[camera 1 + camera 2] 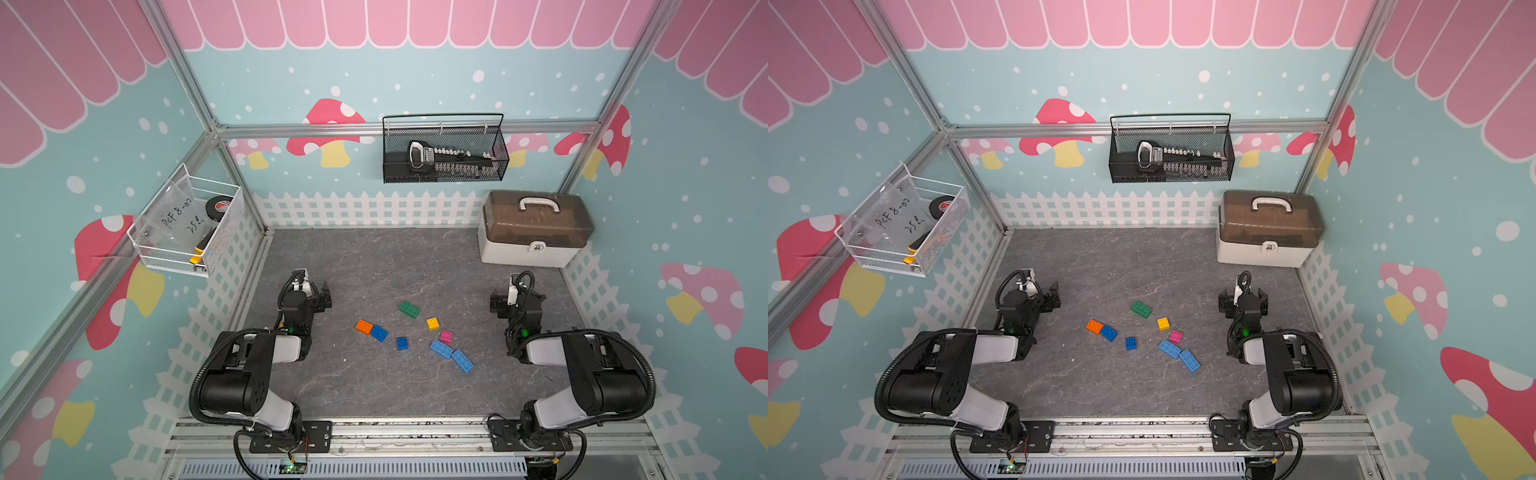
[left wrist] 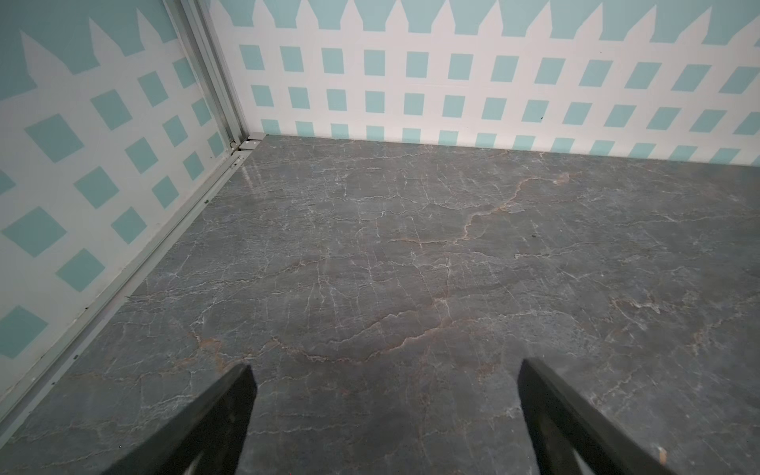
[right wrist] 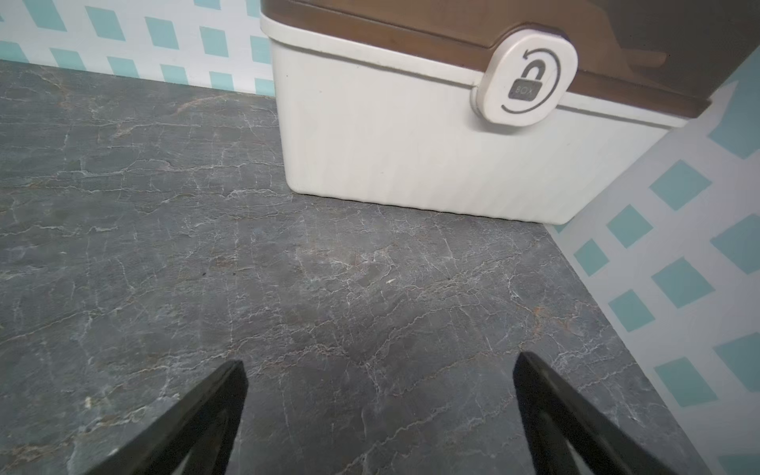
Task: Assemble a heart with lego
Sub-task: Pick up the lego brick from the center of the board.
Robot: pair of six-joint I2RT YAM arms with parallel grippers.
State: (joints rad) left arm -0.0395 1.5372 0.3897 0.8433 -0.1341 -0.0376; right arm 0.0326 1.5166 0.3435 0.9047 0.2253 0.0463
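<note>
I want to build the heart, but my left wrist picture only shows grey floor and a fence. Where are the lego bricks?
Observer: In both top views the lego bricks lie scattered on the grey table, to the right of your left hand.
Operator: Is any of the heart made?
Observer: No. Every brick lies flat and none are stacked. The orange brick sits right beside a dark blue brick.
Operator: What is the other hand doing?
Observer: The right hand is open and empty, facing a white box.
</note>
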